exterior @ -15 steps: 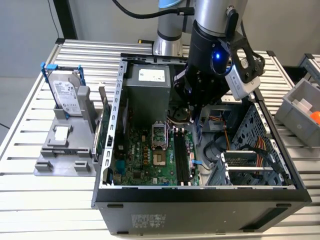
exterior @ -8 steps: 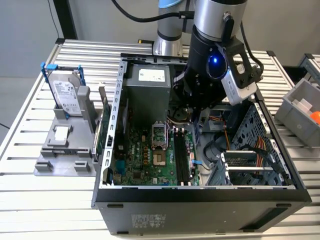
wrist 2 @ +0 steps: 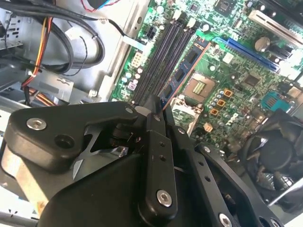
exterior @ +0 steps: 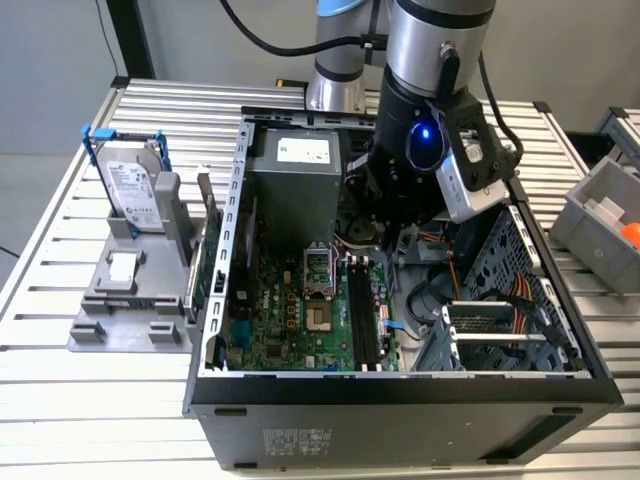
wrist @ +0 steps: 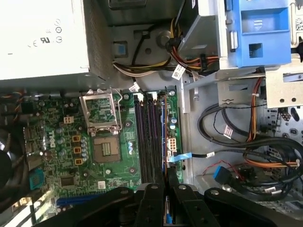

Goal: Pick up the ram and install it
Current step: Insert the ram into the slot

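My gripper (wrist 2: pixel 152 111) is shut on the ram (wrist 2: pixel 182 71), a blue stick with black chips and a copper edge. In the first wrist view the ram (wrist: pixel 163 142) appears edge-on between the black fingers (wrist: pixel 152 191), hanging over the dark memory slots (wrist: pixel 147 137) of the motherboard (wrist: pixel 66 142). In the second wrist view the stick lies alongside the slots (wrist 2: pixel 161 52), next to the processor socket (wrist 2: pixel 199 87). In the exterior view my arm (exterior: pixel 425 130) reaches down into the open computer case (exterior: pixel 400 400), above the far end of the slots (exterior: pixel 362 315).
A power supply (exterior: pixel 300 170) fills the case's far side. Cable bundles (wrist: pixel 246 142) and a drive cage (exterior: pixel 500 300) lie beside the slots. A fan (wrist 2: pixel 279 156) sits near the socket. A grey stand with a hard drive (exterior: pixel 132 190) is at the exterior view's left.
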`<state>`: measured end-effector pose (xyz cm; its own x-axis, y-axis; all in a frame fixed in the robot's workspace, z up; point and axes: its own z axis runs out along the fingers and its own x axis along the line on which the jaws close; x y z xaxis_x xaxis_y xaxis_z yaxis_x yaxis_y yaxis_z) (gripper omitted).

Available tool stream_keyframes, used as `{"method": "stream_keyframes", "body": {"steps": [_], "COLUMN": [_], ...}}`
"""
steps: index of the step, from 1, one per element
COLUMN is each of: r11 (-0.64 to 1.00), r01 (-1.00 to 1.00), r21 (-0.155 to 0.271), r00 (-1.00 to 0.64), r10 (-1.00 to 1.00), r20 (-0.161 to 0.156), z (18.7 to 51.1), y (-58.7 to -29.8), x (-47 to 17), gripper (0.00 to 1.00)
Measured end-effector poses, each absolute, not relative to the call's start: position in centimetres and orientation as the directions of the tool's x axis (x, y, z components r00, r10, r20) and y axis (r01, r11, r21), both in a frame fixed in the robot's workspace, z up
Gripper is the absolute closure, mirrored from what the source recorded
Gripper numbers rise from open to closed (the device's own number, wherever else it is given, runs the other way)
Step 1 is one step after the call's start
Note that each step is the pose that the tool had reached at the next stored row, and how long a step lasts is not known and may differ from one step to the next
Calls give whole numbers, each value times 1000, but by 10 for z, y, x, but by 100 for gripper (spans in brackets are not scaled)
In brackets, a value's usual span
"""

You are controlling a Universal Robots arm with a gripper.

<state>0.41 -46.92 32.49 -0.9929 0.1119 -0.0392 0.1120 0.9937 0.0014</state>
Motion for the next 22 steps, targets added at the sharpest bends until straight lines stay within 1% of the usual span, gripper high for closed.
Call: {"method": "stream_keyframes", "body": {"steps": [11,22], "r11": [999,999], "r01": [52,49], "r21": [1,0], "r00": [-998,-998], "r10": [52,48], "r20": [-35,-34], "z": [312,302], "y": [-469,-469], "x": [13,13], "gripper": [100,100]}}
